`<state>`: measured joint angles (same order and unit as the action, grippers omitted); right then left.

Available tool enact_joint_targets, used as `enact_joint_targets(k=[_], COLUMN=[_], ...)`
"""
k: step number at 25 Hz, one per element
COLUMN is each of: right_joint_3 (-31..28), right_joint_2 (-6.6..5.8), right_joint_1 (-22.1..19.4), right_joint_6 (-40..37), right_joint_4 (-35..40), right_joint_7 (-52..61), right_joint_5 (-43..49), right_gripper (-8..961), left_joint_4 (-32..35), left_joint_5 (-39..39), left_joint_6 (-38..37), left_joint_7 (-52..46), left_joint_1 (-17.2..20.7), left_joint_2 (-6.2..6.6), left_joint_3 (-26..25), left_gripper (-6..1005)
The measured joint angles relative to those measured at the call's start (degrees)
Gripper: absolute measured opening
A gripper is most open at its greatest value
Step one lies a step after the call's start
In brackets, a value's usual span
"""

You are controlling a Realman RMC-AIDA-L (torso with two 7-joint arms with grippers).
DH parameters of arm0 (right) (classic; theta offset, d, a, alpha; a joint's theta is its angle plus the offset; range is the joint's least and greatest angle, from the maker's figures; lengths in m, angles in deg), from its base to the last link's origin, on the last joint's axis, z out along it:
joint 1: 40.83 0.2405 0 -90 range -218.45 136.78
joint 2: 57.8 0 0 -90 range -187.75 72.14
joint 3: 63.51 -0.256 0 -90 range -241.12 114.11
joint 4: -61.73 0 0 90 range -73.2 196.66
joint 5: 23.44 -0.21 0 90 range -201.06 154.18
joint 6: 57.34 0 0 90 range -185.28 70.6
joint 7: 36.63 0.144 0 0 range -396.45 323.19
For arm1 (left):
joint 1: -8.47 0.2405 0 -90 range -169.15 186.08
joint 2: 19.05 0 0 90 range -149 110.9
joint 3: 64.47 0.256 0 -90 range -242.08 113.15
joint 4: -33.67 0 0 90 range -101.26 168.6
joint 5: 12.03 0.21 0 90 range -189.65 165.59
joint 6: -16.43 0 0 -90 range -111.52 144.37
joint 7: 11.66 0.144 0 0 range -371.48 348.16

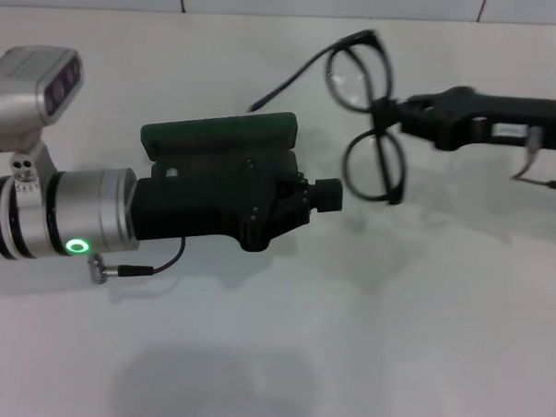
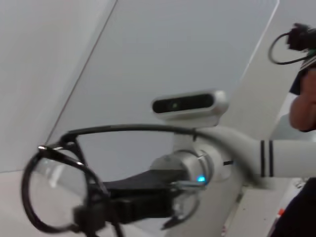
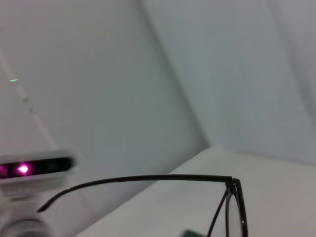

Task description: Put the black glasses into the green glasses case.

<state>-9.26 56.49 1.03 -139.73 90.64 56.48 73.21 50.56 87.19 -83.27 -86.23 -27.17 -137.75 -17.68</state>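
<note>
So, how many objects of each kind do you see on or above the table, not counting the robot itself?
Black glasses: 1
Green glasses case: 1
Total: 2
The right gripper holds the glasses up; the left gripper is at the case.

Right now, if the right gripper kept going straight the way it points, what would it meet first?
Likely the left gripper above the green glasses case; the right gripper carries the black glasses ahead of it, though depth is unclear.
</note>
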Motion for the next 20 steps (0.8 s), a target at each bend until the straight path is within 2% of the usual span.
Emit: enact_joint_targets(k=[4, 7, 9, 12, 20], right_joint_3=[-1.92, -1.95, -1.67, -1.49, -0.74], right_joint_2=[-2.38, -3.53, -3.77, -3.2, 0.33], right_joint_1=[-3.33, -5.15, -6.07, -6.64, -5.58], right_joint_6=[0.52, 0.05, -0.05, -0.32, -1.22], right_joint_4=[1.4, 1.42, 1.15, 0.79, 1.83], right_joint_7=[-1.16, -3.85, -6.5, -10.63, -19.48], right_joint_5=[-0.21, 0.24, 1.23, 3.03, 4.34], right_gripper=[63, 64, 65, 67, 71], left_joint_4=[0.68, 1.85, 2.31, 2.6, 2.63], left_joint_5=[-0.02, -0.54, -1.17, -1.47, -0.91], left_joint_6=[-2.6, -3.54, -3.77, -4.01, -4.8], left_joint_7=[-0.41, -0.49, -0.52, -0.54, -1.36], left_joint_1=[0.15, 0.41, 0.47, 0.34, -0.1], left_joint_2=[0.73, 0.89, 0.94, 0.99, 0.73], left_joint_3=[0.0, 0.01, 0.01, 0.14, 0.8], left_gripper=[12, 12, 13, 14, 15])
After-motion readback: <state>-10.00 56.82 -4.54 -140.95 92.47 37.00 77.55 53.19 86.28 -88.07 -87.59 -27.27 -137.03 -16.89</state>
